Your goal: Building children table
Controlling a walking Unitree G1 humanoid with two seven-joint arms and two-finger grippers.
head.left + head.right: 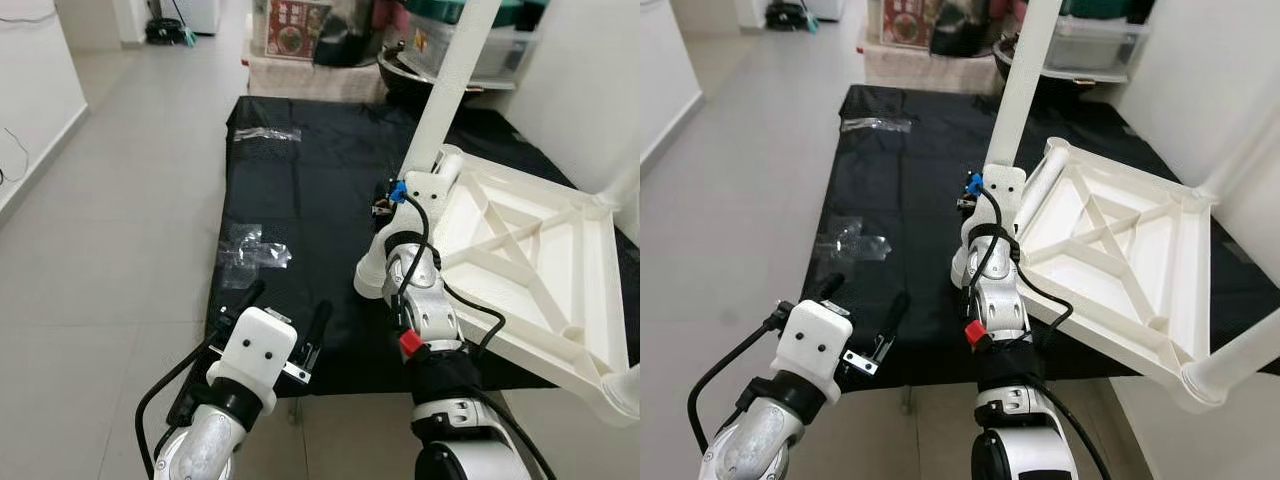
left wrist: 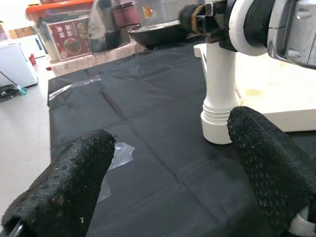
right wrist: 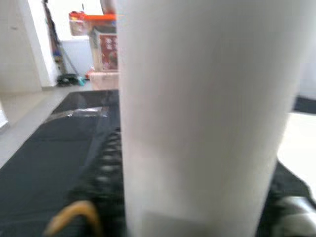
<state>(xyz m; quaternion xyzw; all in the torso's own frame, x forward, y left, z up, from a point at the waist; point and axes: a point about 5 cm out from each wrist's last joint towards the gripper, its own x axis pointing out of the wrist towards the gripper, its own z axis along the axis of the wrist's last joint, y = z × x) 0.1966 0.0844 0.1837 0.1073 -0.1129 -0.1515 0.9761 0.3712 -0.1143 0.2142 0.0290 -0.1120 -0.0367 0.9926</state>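
The white children's table [image 1: 530, 340] lies upside down on a black sheet [image 1: 300, 190] over a work table. Legs rise from its right corners, one of them [image 1: 1240, 350] at the near right. My right gripper [image 1: 392, 200] is shut on a long white table leg [image 1: 450, 90], which tilts upward. The leg's ribbed lower end [image 2: 217, 131] rests on the sheet just beside the table's near-left corner [image 1: 445, 165]. In the right wrist view the leg [image 3: 197, 108] sits between the black fingers. My left gripper [image 1: 285, 312] hangs open over the sheet's near edge with nothing between its fingers.
Strips of clear tape lie on the sheet's left half. Storage boxes and a dark pan [image 1: 400, 70] crowd the far end. Grey tile floor [image 1: 110, 230] stretches to the left, up to a white wall [image 1: 30, 100].
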